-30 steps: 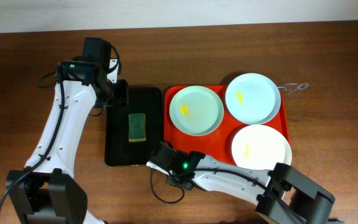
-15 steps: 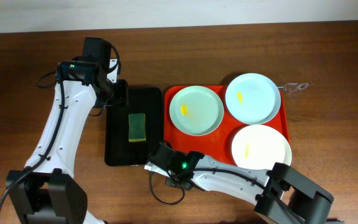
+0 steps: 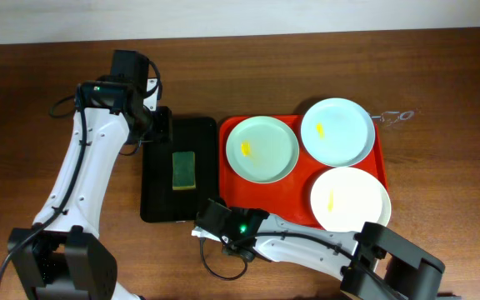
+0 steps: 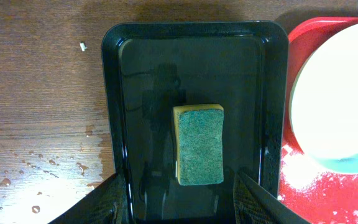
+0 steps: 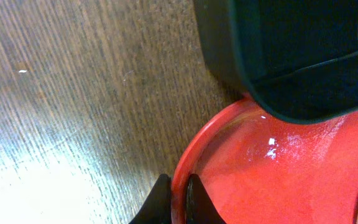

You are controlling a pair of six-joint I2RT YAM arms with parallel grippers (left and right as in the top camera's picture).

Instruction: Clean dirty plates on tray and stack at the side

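Observation:
Three dirty plates with yellow smears lie on the red tray (image 3: 302, 179): a mint one (image 3: 262, 147) at the left, a pale blue one (image 3: 337, 132) at the back right, and a white one (image 3: 350, 199) at the front right. My right gripper (image 3: 215, 215) is shut on the tray's front-left rim, and its fingers (image 5: 179, 196) pinch the red rim (image 5: 229, 124). My left gripper (image 3: 158, 125) is open and empty and hovers over the black tray (image 3: 161, 196). Its fingers (image 4: 182, 208) frame the sponge (image 4: 197, 144). The mint plate (image 4: 340, 99) shows at the right of the left wrist view.
The black tray (image 4: 123, 74) holds a green-yellow sponge (image 3: 184, 170) and stands directly left of the red tray, nearly touching it; its corner (image 5: 291, 50) also shows in the right wrist view. A small metal item (image 3: 394, 117) lies beyond the tray's back right corner. Water drops (image 4: 36, 180) mark the wood.
My right gripper has shifted slightly toward the front left with the tray rim in it, and the tray and plates have nudged a little left. The left arm has not moved.

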